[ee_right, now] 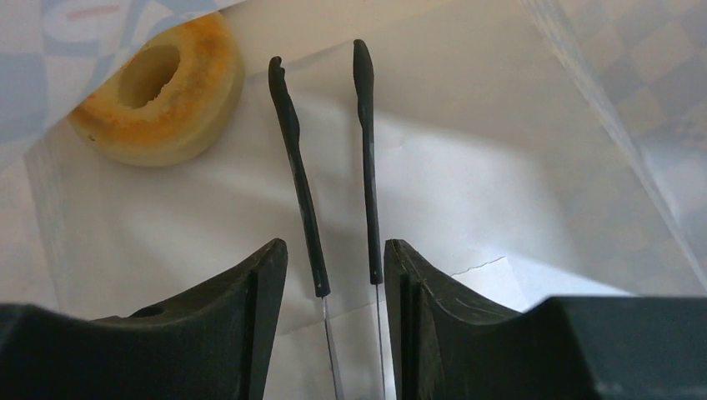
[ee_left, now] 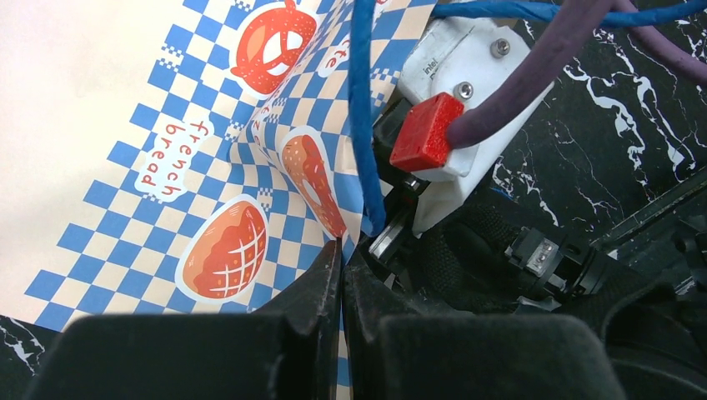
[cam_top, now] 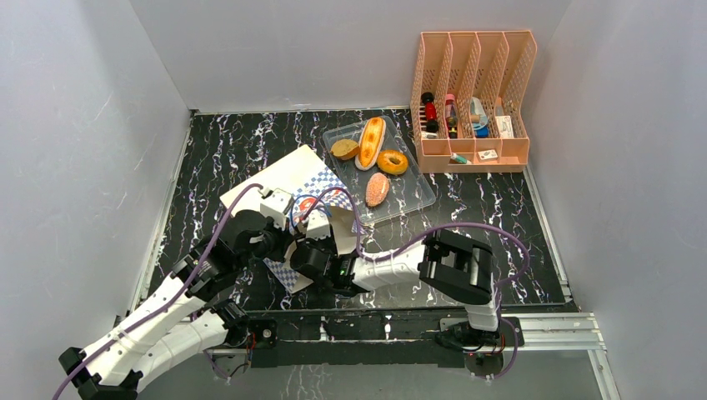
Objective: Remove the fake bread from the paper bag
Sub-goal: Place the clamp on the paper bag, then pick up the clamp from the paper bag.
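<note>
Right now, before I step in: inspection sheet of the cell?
Surface: black marbled table, no spills seen.
Job's things: paper bag held open; ring donut inside it. In the clear tray: brown roll, long bun, second donut, oval bun.
Clutter: pink file rack holding small items.
Grippers: left gripper shut on the bag's edge; right gripper inside the bag, jaws part open, holding black-tipped tongs, short of the donut.
Cables: purple cable plugged at the right wrist; blue cord handle draped beside it.
Surroundings: grey walls; nothing else seen.
</note>
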